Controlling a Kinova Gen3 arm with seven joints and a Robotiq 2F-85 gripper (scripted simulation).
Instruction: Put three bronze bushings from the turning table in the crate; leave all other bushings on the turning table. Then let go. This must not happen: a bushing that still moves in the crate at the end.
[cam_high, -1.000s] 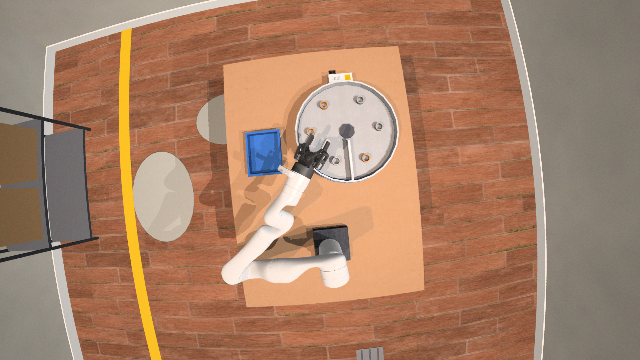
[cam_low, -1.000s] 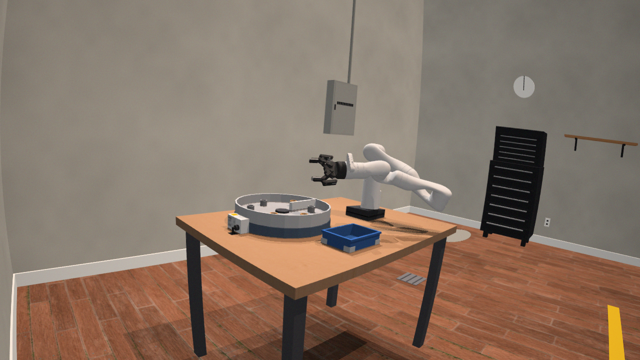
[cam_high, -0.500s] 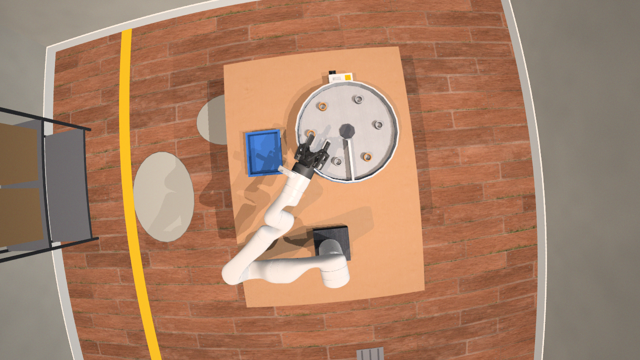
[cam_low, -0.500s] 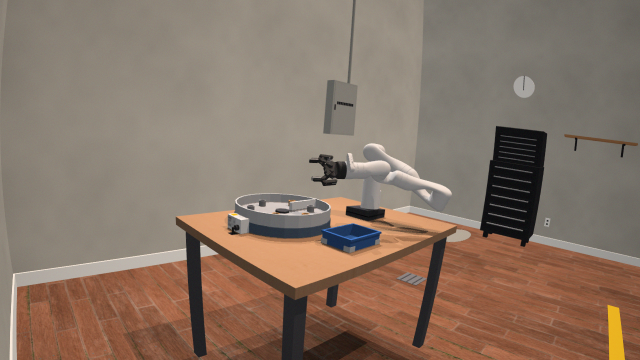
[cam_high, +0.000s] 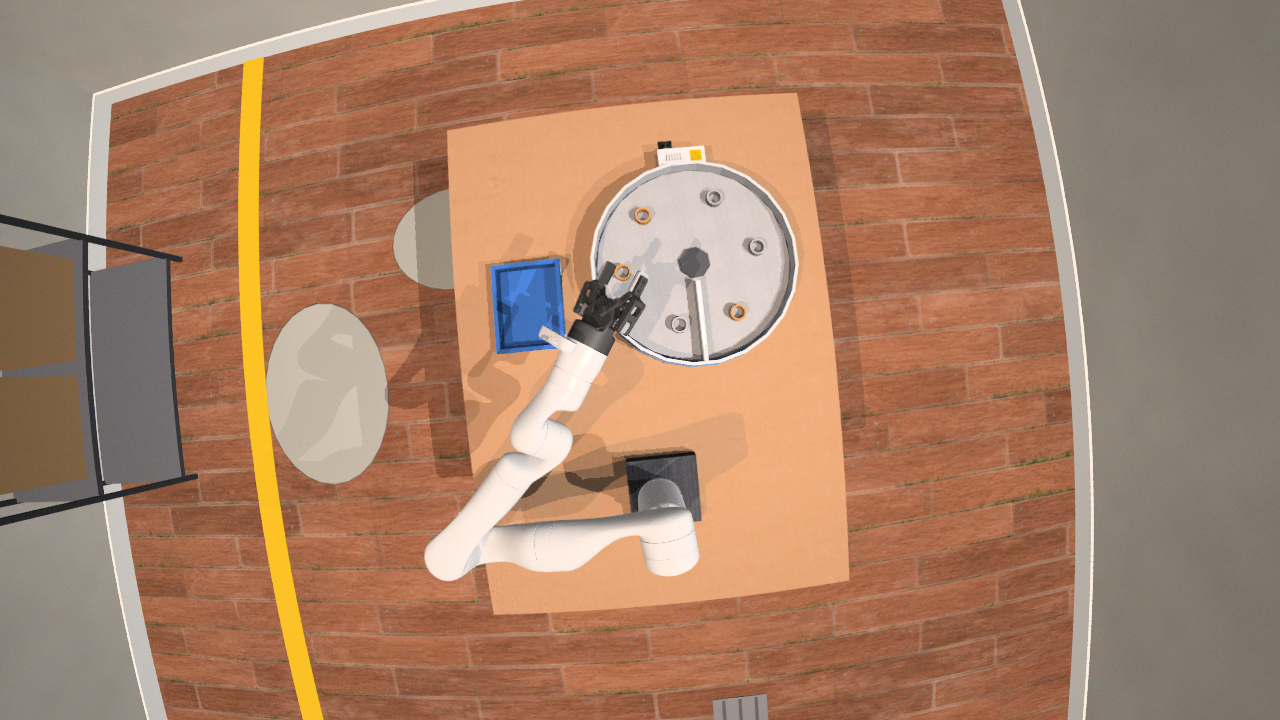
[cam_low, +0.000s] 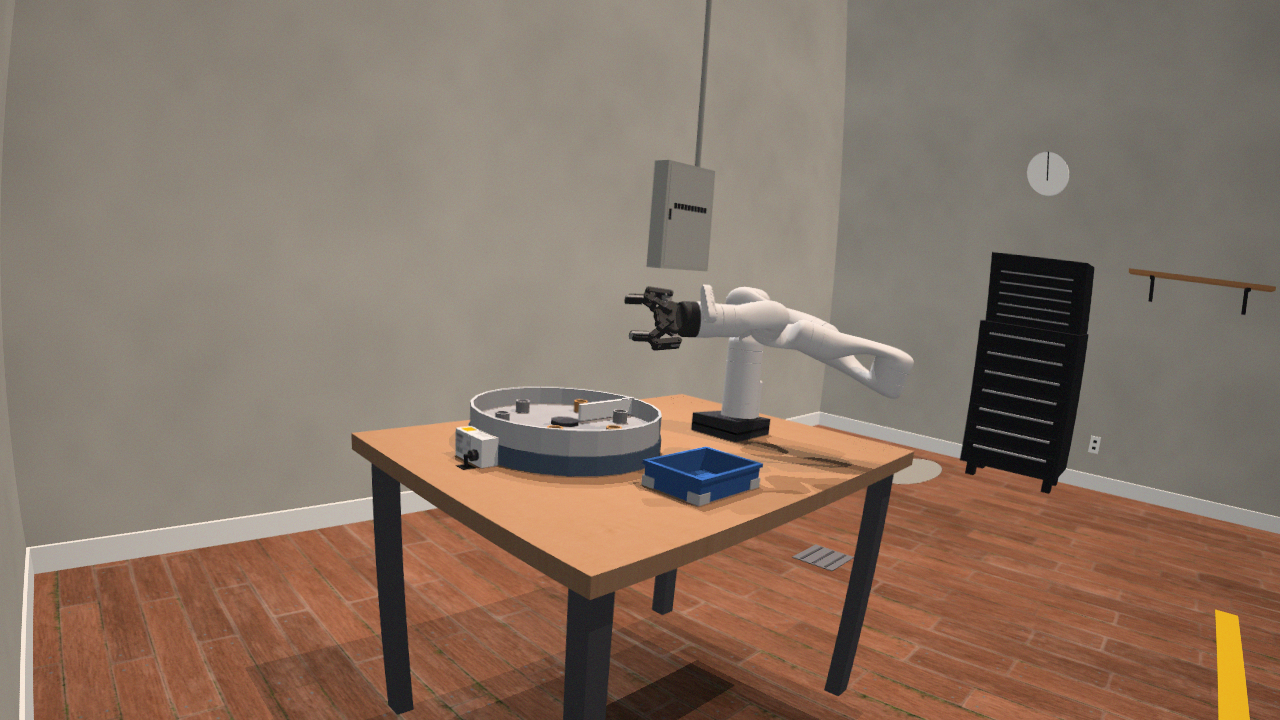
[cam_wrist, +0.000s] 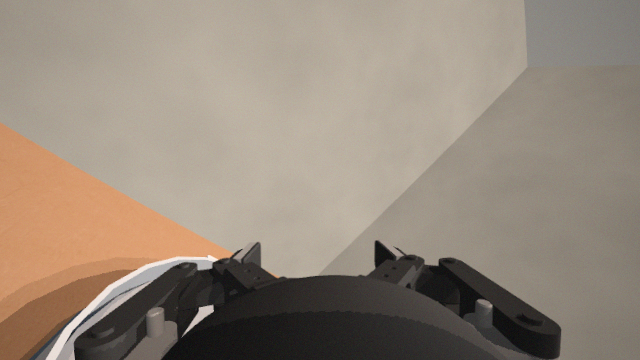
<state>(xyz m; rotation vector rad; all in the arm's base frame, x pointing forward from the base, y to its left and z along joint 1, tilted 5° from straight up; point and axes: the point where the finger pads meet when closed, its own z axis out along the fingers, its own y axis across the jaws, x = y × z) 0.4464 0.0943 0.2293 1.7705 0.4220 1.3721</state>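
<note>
The round grey turning table (cam_high: 696, 262) stands on the wooden table, also in the side view (cam_low: 565, 420). On it lie three bronze bushings (cam_high: 642, 214) (cam_high: 622, 271) (cam_high: 737, 311) and three grey bushings (cam_high: 713, 197) (cam_high: 756, 246) (cam_high: 678, 323). The blue crate (cam_high: 528, 305) (cam_low: 702, 474) sits to its left and looks empty. My gripper (cam_high: 623, 275) (cam_low: 642, 317) is open and empty. It points sideways, high above the turning table's left edge. The wrist view shows the open fingers, the walls and a piece of the turning table's rim (cam_wrist: 125, 285).
A white divider bar (cam_high: 698, 317) and a dark hub (cam_high: 694, 261) sit on the turning table. A small control box (cam_high: 682, 154) is at its far rim. My arm's base (cam_high: 662, 483) stands on the table's near side. A grey box (cam_low: 680, 214) hangs on the wall behind.
</note>
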